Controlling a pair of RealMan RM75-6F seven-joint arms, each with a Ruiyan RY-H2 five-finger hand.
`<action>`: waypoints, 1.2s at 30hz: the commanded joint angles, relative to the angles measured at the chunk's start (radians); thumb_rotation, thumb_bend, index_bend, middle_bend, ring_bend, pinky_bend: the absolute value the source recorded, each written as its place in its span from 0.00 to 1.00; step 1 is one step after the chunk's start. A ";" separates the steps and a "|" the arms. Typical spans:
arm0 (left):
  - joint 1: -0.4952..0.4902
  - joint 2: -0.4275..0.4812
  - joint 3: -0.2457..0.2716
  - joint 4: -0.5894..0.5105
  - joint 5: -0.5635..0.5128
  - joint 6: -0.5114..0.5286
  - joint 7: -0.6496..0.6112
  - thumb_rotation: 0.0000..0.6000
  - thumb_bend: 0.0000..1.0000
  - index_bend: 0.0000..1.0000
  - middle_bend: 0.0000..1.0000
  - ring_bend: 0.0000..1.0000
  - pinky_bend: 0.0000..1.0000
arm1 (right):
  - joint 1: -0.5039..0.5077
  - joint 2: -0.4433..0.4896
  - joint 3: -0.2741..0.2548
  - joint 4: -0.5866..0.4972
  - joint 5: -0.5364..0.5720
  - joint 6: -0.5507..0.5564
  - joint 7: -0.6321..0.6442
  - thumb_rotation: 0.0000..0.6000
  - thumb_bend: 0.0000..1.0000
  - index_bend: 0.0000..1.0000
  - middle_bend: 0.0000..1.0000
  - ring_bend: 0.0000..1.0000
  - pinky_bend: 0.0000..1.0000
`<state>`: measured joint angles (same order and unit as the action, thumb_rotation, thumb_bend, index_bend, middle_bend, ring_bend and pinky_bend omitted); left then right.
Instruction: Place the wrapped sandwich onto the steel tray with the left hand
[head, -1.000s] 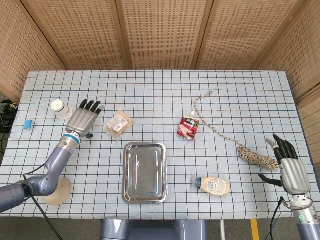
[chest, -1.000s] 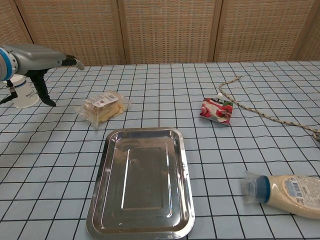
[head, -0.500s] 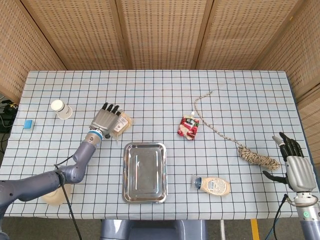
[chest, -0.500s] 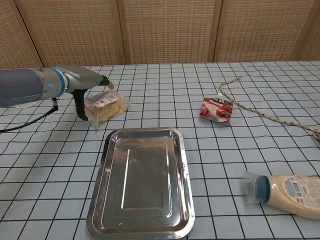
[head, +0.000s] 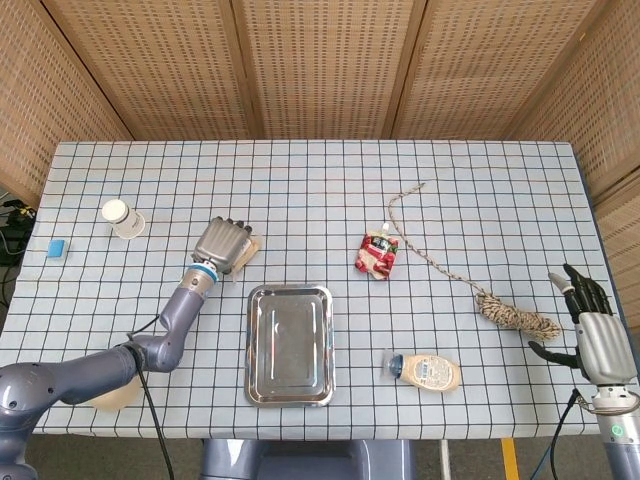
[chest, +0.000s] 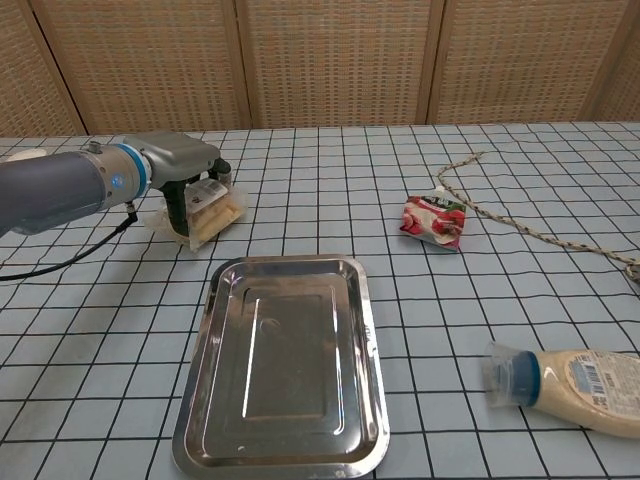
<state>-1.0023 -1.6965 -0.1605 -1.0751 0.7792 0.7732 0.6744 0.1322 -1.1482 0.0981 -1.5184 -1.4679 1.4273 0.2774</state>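
The left hand (head: 222, 244) lies over the wrapped sandwich (chest: 213, 214) toward the left side of the table (head: 300, 170), its fingers curled down over the top of the package and its thumb down against the near side in the chest view, so it grips the sandwich, which sits on the checked cloth, tilted a little. The sandwich is well short of the steel tray (head: 290, 343), which lies flat and bare near the front edge of the table, just left of the middle, with the sandwich behind its back left corner. The right hand (head: 592, 338) hangs off the right edge of the table near the front corner, fingers spread apart and holding nothing. On the table just beside it lies a coiled bundle of rope (head: 516, 316), whose loose end trails back toward the middle of the table. A red snack pouch (head: 377, 252) lies near the centre, just left of the rope's line, and a squeeze bottle of sauce (head: 424, 371) lies on its side near the front edge, right of the tray. Near the left edge stand a small white cup (head: 121, 216) and, further out, a small blue block (head: 59, 248). A pale round object (head: 110, 393) sits at the front left corner, partly hidden by the left arm.
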 joint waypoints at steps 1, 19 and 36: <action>0.018 0.037 0.000 -0.047 0.029 0.026 -0.026 1.00 0.32 0.59 0.33 0.35 0.38 | -0.002 0.001 -0.001 -0.004 -0.003 0.004 -0.001 1.00 0.06 0.14 0.00 0.00 0.00; 0.058 0.156 0.039 -0.572 0.268 0.124 -0.119 1.00 0.31 0.57 0.32 0.35 0.38 | -0.004 0.003 -0.004 -0.025 -0.015 0.012 -0.026 1.00 0.06 0.14 0.00 0.00 0.00; 0.049 0.144 0.097 -0.626 0.286 0.080 -0.114 1.00 0.05 0.10 0.00 0.00 0.01 | -0.008 0.006 -0.002 -0.025 -0.013 0.018 -0.023 1.00 0.06 0.14 0.00 0.00 0.00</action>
<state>-0.9552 -1.5623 -0.0652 -1.6923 1.0670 0.8536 0.5643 0.1241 -1.1420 0.0966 -1.5431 -1.4808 1.4455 0.2554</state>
